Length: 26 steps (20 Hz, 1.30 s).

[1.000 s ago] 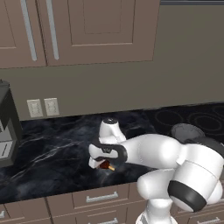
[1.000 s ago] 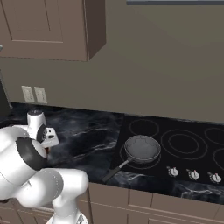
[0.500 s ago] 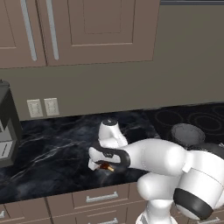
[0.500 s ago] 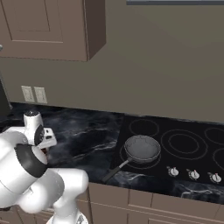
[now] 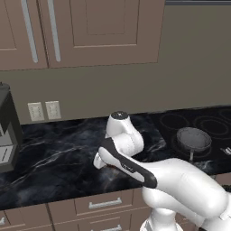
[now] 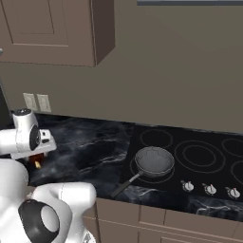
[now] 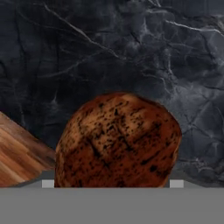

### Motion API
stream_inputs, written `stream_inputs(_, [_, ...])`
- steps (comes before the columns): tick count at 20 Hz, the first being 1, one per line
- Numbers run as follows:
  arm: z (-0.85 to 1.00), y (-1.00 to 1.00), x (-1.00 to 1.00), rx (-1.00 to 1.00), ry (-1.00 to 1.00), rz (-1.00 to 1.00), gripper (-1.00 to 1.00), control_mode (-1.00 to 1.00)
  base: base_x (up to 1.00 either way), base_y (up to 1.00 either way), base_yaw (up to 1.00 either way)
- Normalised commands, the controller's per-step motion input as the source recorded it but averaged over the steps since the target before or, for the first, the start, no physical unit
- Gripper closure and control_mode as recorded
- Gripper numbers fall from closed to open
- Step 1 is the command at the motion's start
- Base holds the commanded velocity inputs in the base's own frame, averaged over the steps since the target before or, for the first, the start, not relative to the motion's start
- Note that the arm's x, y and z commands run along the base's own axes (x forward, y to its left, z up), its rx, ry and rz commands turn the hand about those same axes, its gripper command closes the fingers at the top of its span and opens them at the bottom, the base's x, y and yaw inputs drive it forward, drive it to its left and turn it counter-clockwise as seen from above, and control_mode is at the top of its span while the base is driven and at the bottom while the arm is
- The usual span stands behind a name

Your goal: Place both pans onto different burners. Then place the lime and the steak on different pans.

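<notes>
In the left base view the white arm bends low over the dark marbled tabletop (image 5: 54,158), its hand hidden behind the forearm near the front edge, so the end effector cannot be made out there. Off to the right, the silvery-grey pan (image 5: 193,138) sits on a burner ring of the black glass cooktop (image 5: 216,118), handle pointing toward the front edge. A dark appliance (image 5: 8,128) stands at the far left, with two wall outlets (image 5: 44,110) on the backsplash and brown cabinets (image 5: 90,31) above. In the right base view the hand reaches down at the left edge, and a small patch of the reddish-brown steak (image 6: 36,164) shows just under it, held above the tabletop; the end effector's tips are covered by the hand. The pan rests on the front left burner (image 6: 142,172), well apart from the steak, with its thin handle angled toward the tabletop edge and three silver knobs (image 6: 209,189) to its right. In the hand view the steak fills the lower middle, held off the marbled surface right at the end effector (image 7: 112,183), whose pale finger tips (image 7: 176,183) flank it on both sides, jaws spread wide around the meat. A wood-coloured piece shows just beside the steak on the left.
</notes>
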Motion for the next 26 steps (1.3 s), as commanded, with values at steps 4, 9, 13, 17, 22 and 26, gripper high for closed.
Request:
stream_inputs(4, [0.46,-0.38,-0.1,-0.1,-0.1,-0.12,1.0,-1.0,0.0,0.0,0.0])
stream_inputs(9, [0.44,-0.48,0.0,-0.06,-0.04,-0.12,1.0,-1.0,0.0,0.0,0.0])
stream_inputs(13, [0.42,-0.58,0.0,-0.03,0.0,-0.15,1.0,-1.0,0.0,0.0,0.0])
stream_inputs(17, [0.38,-0.72,0.0,0.0,-0.02,-0.14,1.0,-1.0,0.0,0.0,0.0])
stream_inputs(22, [0.17,-0.76,0.0,0.0,-0.01,-0.13,1.0,-1.0,0.0,0.0,0.0])
stream_inputs(26, [0.0,-0.67,0.0,-0.01,-0.07,-0.08,1.0,-1.0,0.0,0.0,0.0])
